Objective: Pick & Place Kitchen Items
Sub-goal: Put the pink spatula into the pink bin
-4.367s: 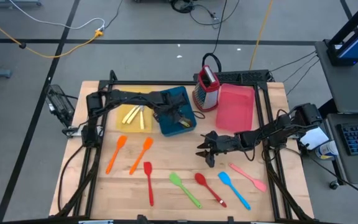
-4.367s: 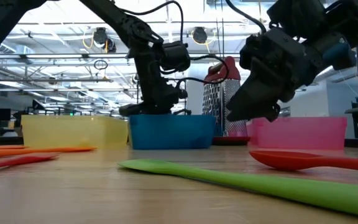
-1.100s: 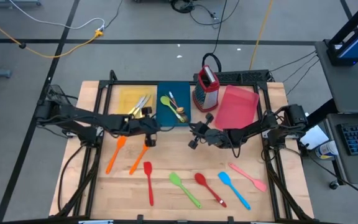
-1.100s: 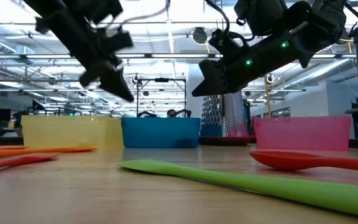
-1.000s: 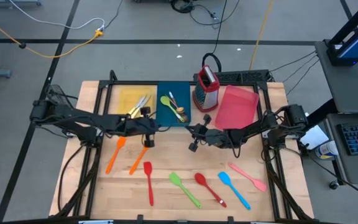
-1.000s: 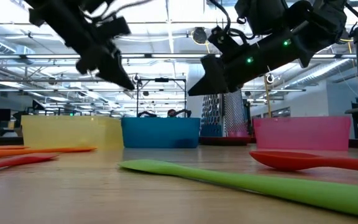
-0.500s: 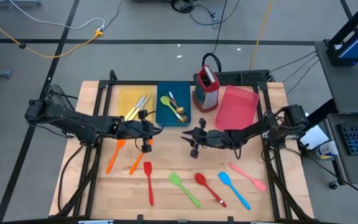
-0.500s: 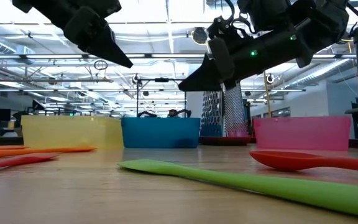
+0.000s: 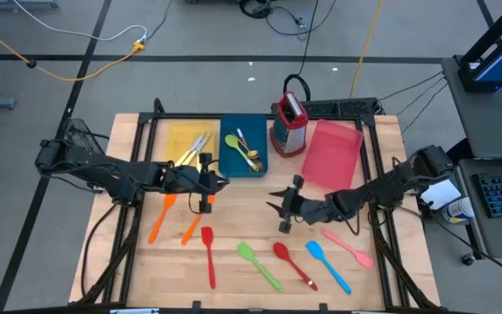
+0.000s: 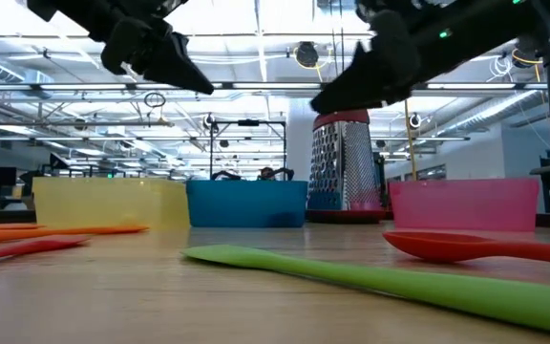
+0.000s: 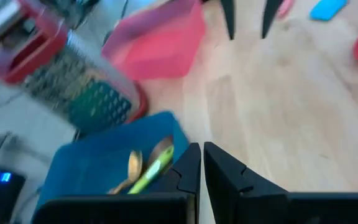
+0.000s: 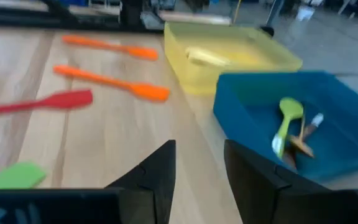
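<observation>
Left gripper [image 9: 206,194]: fingers nearly together, holding nothing, right of the two orange spatulas [image 9: 181,215], just in front of the blue tray's left corner
Right gripper [image 9: 282,211]: fingers parted with a clear gap, empty, over bare wood near the table's middle
Blue tray [image 9: 230,167]: holds a green spoon [image 9: 236,146] and gold spoons
Loose utensils: red spatula [image 9: 208,255], green spatula [image 9: 259,264], red spoon [image 9: 292,264], blue spatula [image 9: 327,265], pink spatula [image 9: 348,247] lie along the front of the table [image 9: 157,275]
Pink tray [image 9: 331,150]: beside the box grater [image 9: 290,126]

Grater [image 9: 290,125] beside pink tray [image 9: 330,153]
</observation>
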Controlling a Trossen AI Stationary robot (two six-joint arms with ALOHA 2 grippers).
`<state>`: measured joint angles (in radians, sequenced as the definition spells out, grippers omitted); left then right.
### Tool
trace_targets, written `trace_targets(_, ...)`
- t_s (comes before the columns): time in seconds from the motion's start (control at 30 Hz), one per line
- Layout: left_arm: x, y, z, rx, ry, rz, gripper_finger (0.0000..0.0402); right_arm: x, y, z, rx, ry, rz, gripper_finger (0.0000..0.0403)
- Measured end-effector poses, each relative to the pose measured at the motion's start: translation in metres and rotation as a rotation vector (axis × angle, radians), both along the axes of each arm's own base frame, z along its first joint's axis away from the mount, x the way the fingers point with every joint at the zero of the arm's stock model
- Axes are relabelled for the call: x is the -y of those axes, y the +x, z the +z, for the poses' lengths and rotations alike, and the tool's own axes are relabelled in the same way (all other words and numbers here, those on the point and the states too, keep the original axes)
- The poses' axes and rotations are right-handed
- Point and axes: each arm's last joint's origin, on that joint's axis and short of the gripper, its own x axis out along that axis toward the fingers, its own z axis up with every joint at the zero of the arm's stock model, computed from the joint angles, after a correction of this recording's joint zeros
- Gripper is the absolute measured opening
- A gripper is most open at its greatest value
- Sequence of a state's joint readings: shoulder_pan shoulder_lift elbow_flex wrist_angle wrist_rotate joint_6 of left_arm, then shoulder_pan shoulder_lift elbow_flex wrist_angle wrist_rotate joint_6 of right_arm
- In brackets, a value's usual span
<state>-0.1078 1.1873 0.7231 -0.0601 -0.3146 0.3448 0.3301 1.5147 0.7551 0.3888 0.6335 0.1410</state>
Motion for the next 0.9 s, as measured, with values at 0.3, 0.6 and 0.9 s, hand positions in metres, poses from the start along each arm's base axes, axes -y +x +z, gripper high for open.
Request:
trace_targets(0.3,-0.014,0.015,-0.005,0.029,0.036,-0.103,0.0027,-0.019,-0.03,0.001,-0.117,0.124,-0.021,0.0154)
trace_targets(0.6,-0.032,0.031,-0.019,0.029,0.101,-0.1,0.01,-0.031,-0.065,0.006,-0.254,0.366,-0.024,0.0182)
trace_targets(0.9,-0.032,0.04,-0.004,0.205,0.182,-0.119,0.0138,-0.052,-0.101,-0.009,-0.595,0.803,-0.146,0.017)
